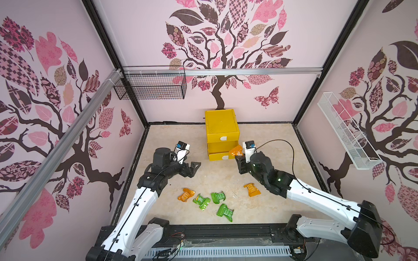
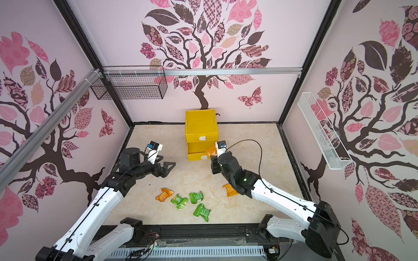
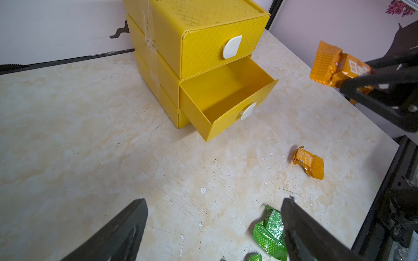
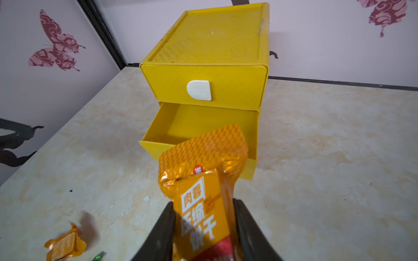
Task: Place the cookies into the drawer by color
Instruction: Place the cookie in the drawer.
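Observation:
The yellow drawer [image 1: 221, 126] [image 2: 201, 126] stands at the back wall, its middle tray [image 3: 226, 97] [image 4: 199, 124] pulled out and bare inside. My right gripper [image 1: 239, 157] [image 4: 203, 203] is shut on an orange cookie [image 1: 236, 151] [image 2: 212, 151] [image 3: 330, 65] [image 4: 203, 158], held in the air just in front of that open tray. My left gripper [image 1: 194, 166] [image 3: 214, 201] hovers open and holds nothing, left of the drawer. On the table lie two orange cookies [image 1: 186, 194] [image 1: 251, 189] and three green cookies [image 1: 201, 200] [image 1: 217, 197] [image 1: 225, 212].
A black wire basket [image 1: 151, 85] hangs on the back wall at the left. A white wire basket [image 1: 346, 133] hangs on the right wall. A black rail [image 1: 226, 230] runs along the table's front edge.

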